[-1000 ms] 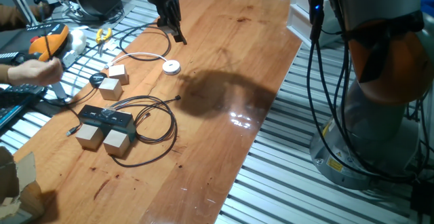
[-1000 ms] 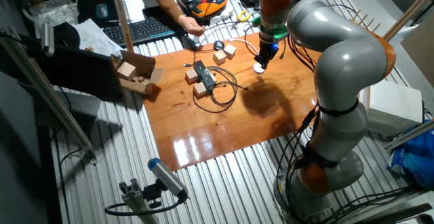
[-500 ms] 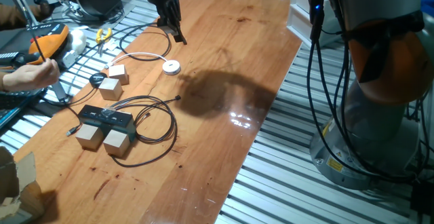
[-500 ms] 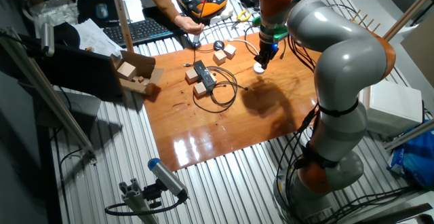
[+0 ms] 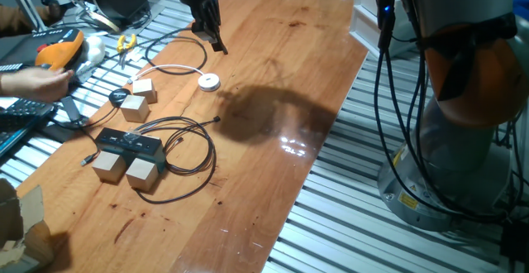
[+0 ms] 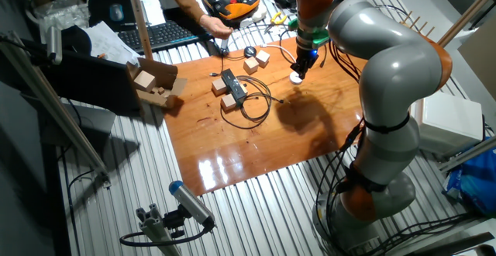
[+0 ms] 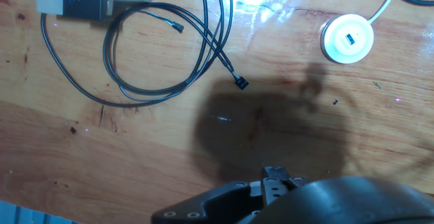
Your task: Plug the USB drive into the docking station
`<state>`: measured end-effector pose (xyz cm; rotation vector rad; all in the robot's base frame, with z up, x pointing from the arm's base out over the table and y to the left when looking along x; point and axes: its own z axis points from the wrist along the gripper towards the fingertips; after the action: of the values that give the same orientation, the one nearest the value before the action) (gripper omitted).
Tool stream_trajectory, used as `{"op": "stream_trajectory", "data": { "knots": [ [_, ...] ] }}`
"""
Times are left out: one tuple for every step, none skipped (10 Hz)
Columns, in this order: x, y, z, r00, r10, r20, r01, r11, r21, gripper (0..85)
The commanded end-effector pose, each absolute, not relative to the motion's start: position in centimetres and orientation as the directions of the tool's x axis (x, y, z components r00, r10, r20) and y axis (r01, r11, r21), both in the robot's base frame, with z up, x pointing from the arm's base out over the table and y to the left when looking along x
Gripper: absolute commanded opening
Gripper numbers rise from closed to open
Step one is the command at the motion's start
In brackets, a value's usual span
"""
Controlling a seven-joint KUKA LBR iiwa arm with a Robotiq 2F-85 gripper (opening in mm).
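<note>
Poised above the far end of the wooden table (image 5: 273, 66): gripper (image 5: 213, 37), fingers drawn close together, any held thing impossible to make out. Lying well apart, near the table's front-left corner: docking station (image 5: 128, 145), touching two wooden cubes (image 5: 124, 170), black cables (image 5: 186, 141) looped beside. Between them, a white round puck (image 5: 209, 81).
</note>
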<state>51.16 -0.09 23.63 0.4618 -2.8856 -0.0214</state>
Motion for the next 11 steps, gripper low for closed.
{"op": "stream_trajectory", "data": {
  "knots": [
    [51.15, -0.08, 23.63, -0.927, -0.31, 0.213, -0.307, 0.951, 0.049, 0.0],
    [51.15, -0.08, 23.63, -0.927, -0.31, 0.213, -0.307, 0.951, 0.049, 0.0],
    [51.15, -0.08, 23.63, -0.927, -0.31, 0.213, -0.307, 0.951, 0.049, 0.0],
    [51.15, -0.08, 23.63, -0.927, -0.31, 0.213, -0.307, 0.951, 0.049, 0.0],
    [51.15, -0.08, 23.63, -0.926, -0.311, 0.212, -0.308, 0.95, 0.049, 0.0],
    [51.15, -0.08, 23.63, -0.926, -0.311, 0.212, -0.308, 0.95, 0.049, 0.0],
    [51.15, -0.08, 23.63, -0.926, -0.313, 0.212, -0.31, 0.95, 0.049, 0.0],
    [51.15, -0.08, 23.63, -0.923, -0.32, 0.212, -0.317, 0.947, 0.051, 0.0],
    [51.15, -0.08, 23.63, -0.922, -0.323, 0.213, -0.319, 0.946, 0.052, 0.0],
    [51.15, -0.08, 23.63, -0.922, -0.323, 0.213, -0.319, 0.946, 0.052, 0.0],
    [51.15, -0.08, 23.63, -0.922, -0.323, 0.213, -0.319, 0.946, 0.052, 0.0]
  ]
}}
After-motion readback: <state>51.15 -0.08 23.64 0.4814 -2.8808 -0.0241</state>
